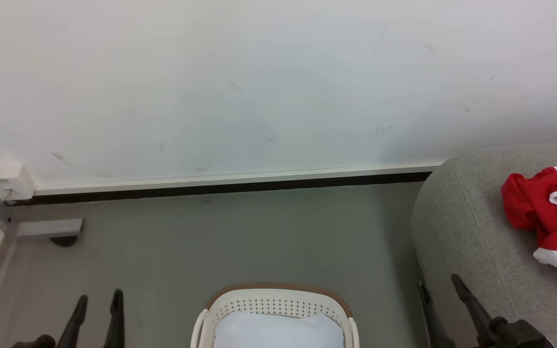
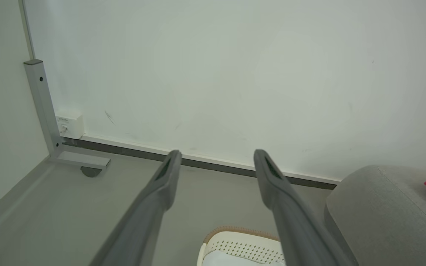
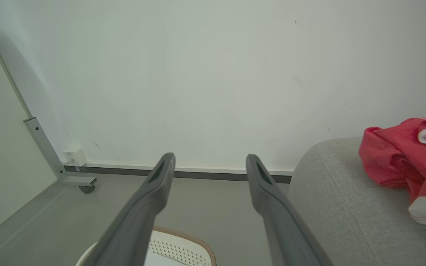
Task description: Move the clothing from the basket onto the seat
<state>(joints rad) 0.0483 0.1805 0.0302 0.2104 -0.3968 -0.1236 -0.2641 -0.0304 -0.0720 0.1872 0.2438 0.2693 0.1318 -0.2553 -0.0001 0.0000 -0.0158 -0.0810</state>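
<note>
No text, brand, number or sign can be read. The small white box [image 2: 69,125] at the foot of the wall [image 2: 235,74] carries a thin line of dark print near its top edge, too small and blurred to make out in the left wrist view.
</note>
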